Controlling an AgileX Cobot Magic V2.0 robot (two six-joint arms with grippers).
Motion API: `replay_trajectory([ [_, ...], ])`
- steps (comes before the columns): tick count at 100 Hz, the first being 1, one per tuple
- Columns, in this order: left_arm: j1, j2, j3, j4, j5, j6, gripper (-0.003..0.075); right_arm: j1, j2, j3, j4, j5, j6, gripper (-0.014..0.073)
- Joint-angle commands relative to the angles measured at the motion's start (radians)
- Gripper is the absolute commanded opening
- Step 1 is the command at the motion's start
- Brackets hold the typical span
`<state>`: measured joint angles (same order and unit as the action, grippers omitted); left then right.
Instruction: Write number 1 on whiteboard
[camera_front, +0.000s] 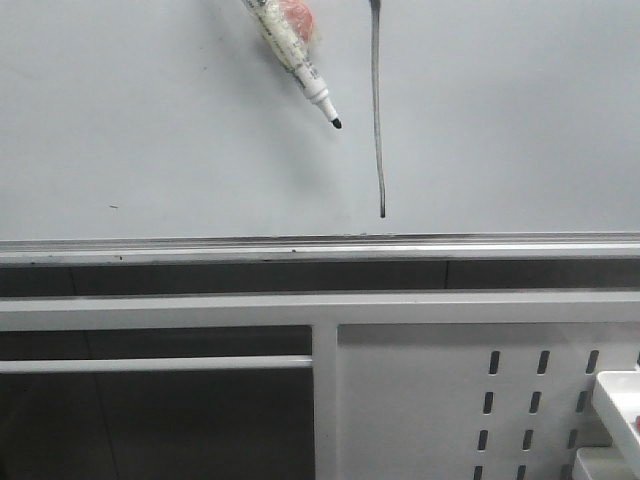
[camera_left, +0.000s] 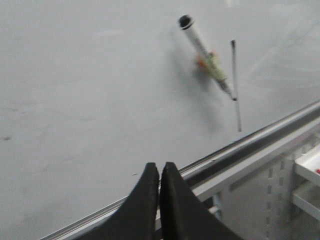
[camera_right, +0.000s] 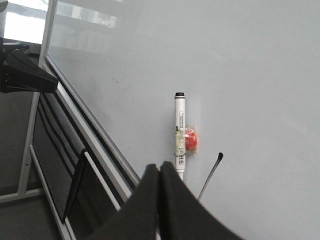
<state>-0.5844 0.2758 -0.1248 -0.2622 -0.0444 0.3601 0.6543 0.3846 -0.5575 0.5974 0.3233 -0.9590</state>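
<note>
Black fingers of the left gripper (camera_left: 159, 200) fill the bottom centre of the left wrist view, pressed together with nothing between them; the right gripper (camera_right: 159, 200) reads the same way in its own view, closed and empty. Neither gripper shows in the front view.

Beyond them lies the whiteboard (camera_front: 150, 120), its silver edge strip (camera_front: 320, 246) crossing the front view just below mid-height. The number 1 (camera_front: 378, 110) is already drawn on it: a thin dark stroke, right of centre in the upper half of the front view, running nearly vertically from the top edge down to a small dot just above the strip. Its long axis bows slightly.

Just left of the stroke lies a marker (camera_front: 295, 55), uncapped, flat on the board and held by neither gripper. Its long axis runs diagonally in the front view, dark tip pointing to the lower right, towards the stroke but apart from it. A red-orange patch (camera_front: 297, 17) sits at its barrel.

In the right wrist view the marker stands directly above the closed fingers, the stroke at their right, so the right arm looks the nearer one. In the left wrist view both marker and stroke sit well apart from the fingers, in the upper right. The writing seems done; what remains is probably only drawing the arms clear.
</note>
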Motion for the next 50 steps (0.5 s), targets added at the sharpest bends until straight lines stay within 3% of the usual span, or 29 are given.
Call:
replay_trajectory([
  [1, 0.087, -0.083, 0.018, 0.010, -0.078, -0.022, -0.0020, -0.005, 0.012, -0.024, 0.006, -0.061, 0.003, -0.0059],
  [26, 0.282, -0.263, 0.134, 0.010, -0.058, -0.143, -0.0020, -0.005, 0.012, -0.024, 0.006, -0.061, 0.003, -0.0059],
  [50, 0.372, -0.303, 0.162, 0.010, 0.204, -0.177, -0.0020, -0.005, 0.012, -0.024, 0.006, -0.061, 0.003, -0.0059],
])
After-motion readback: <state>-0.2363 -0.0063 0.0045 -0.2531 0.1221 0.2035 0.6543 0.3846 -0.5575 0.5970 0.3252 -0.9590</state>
